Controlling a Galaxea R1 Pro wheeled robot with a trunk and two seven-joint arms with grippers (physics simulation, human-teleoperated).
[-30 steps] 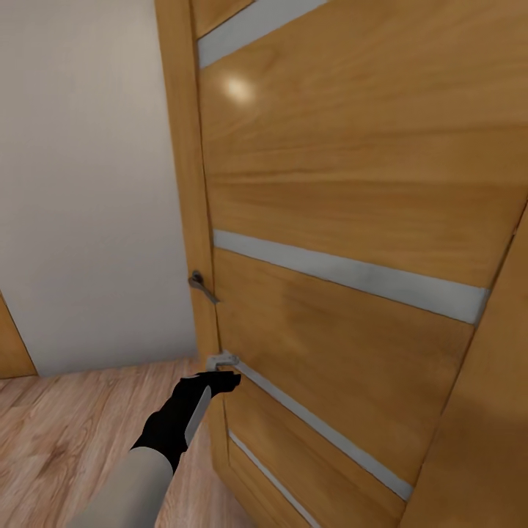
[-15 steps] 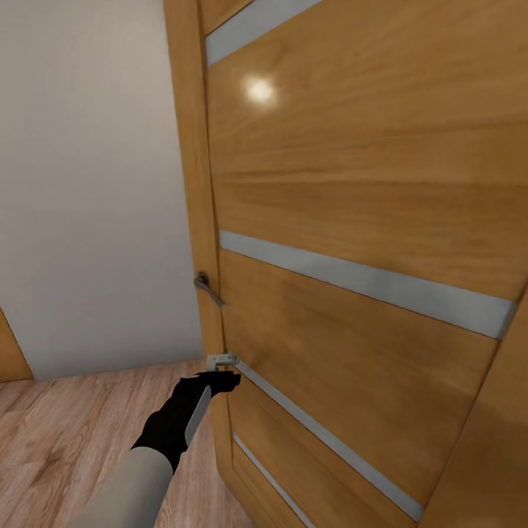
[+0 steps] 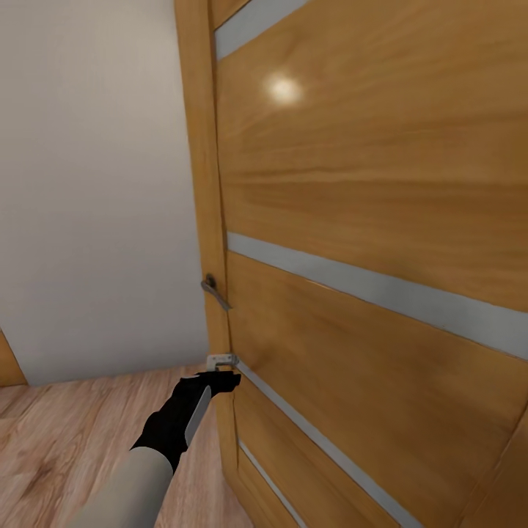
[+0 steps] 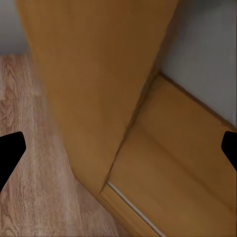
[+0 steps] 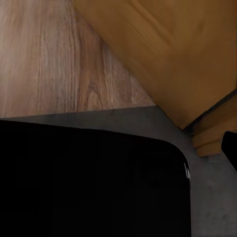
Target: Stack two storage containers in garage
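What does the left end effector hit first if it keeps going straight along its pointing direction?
Most likely the wooden door: the left end effector points at its free edge below the door handle. Depth is unclear, so the remaining gap can't be judged.

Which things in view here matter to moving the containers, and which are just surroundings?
Job-related:
- left gripper, open, at the door's edge
- wooden door, probably on the route
- grey concrete floor past the door, seemingly the garage's

Just surroundings:
- door handle
- white wall
- wood plank floor
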